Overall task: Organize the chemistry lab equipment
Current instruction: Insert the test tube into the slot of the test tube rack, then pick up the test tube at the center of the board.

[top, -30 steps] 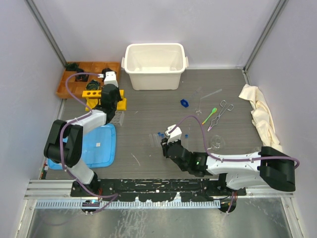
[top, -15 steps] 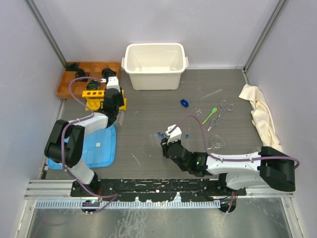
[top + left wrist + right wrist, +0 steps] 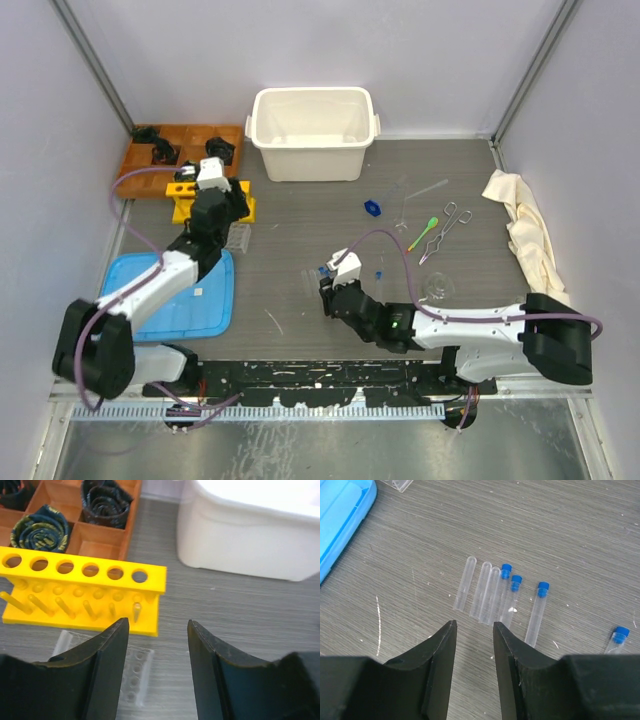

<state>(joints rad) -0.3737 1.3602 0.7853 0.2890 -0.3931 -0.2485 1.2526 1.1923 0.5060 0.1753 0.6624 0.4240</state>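
Robotics lab cell: plain grey walls [image 3: 300, 50] box a dark worktop [image 3: 300, 215], left arm [image 3: 165, 275] and right arm [image 3: 450, 325] bolted to the bottom rail [image 3: 320, 378], yellow tube rack [image 3: 156, 582] upper left.

Left arm [image 3: 150, 285] bends at the elbow, its forearm reaching toward 1 o'clock. The left gripper [image 3: 157, 625] points to 12 o'clock, jaws wide apart and empty. Right arm [image 3: 470, 325] lies low, stretched toward 9 o'clock. The right gripper [image 3: 473, 626] tilts down, jaws narrowly parted and empty.
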